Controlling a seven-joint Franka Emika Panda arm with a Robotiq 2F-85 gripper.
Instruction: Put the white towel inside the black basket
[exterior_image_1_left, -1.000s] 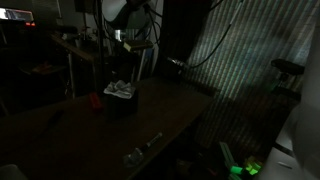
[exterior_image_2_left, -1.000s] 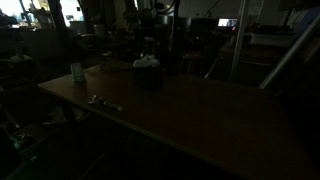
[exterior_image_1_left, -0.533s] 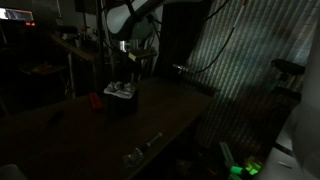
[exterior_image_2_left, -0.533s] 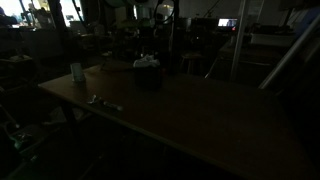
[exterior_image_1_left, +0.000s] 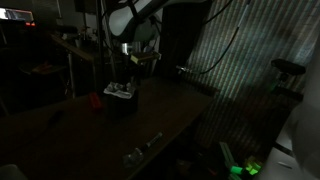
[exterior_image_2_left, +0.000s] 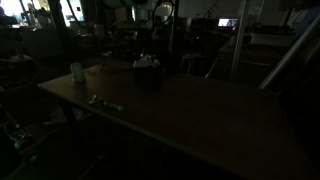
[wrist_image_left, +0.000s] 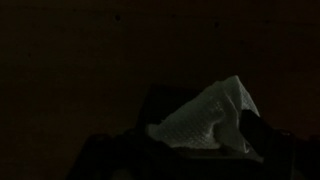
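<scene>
One white towel (exterior_image_1_left: 121, 90) sits crumpled in the black basket (exterior_image_1_left: 122, 104) on a dark desk (exterior_image_1_left: 165, 118); the pincer (exterior_image_1_left: 127, 75) hangs above, its grip open.

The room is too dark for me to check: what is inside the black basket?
A crumpled white towel sits in the top of the black basket, showing above its rim. Whatever lies beneath the towel is covered, and the inside is too dark to see.

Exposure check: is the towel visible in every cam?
All badly underexposed. In both exterior views the crumpled white towel is a faint pale patch, the black basket nearly lost in shadow; wrist view is near black, only the towel shows.
</scene>
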